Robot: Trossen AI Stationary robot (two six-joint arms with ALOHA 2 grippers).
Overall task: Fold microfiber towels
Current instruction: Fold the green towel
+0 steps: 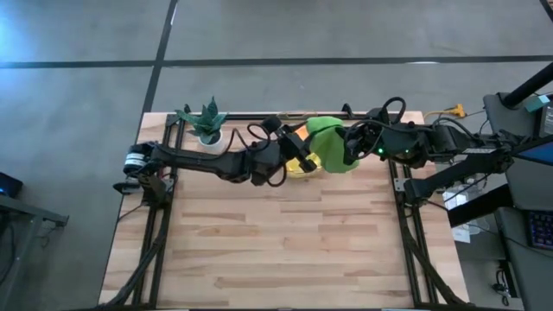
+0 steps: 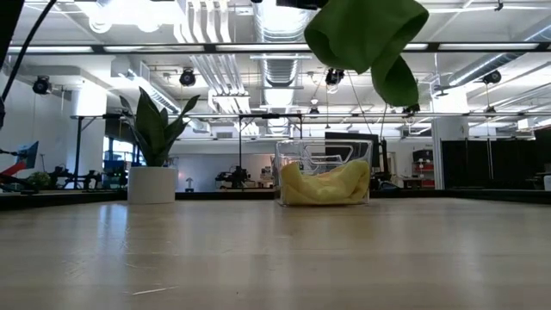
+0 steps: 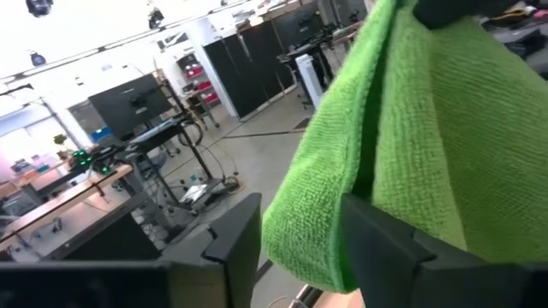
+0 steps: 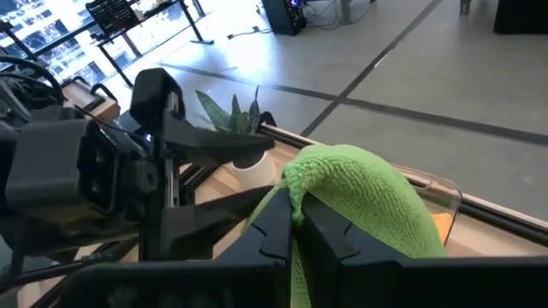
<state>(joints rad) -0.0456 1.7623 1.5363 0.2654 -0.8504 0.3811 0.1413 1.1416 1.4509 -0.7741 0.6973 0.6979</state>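
Towel (image 2: 366, 39) above bin (image 2: 324, 172)

Potted plant (image 2: 155, 155) in white pot at wooden worktop (image 1: 285, 242) back edge; clear bin (image 2: 325, 176) to its right.

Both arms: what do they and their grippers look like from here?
Left arm and right arm are dark and jointed, with black cables looped along them. A small green light shows on the right arm. The left gripper and right gripper have flat, angular black fingers.

Wooden table (image 1: 285, 250) carried a potted plant (image 1: 207, 126) and a clear bin (image 2: 325, 181) along its far edge.
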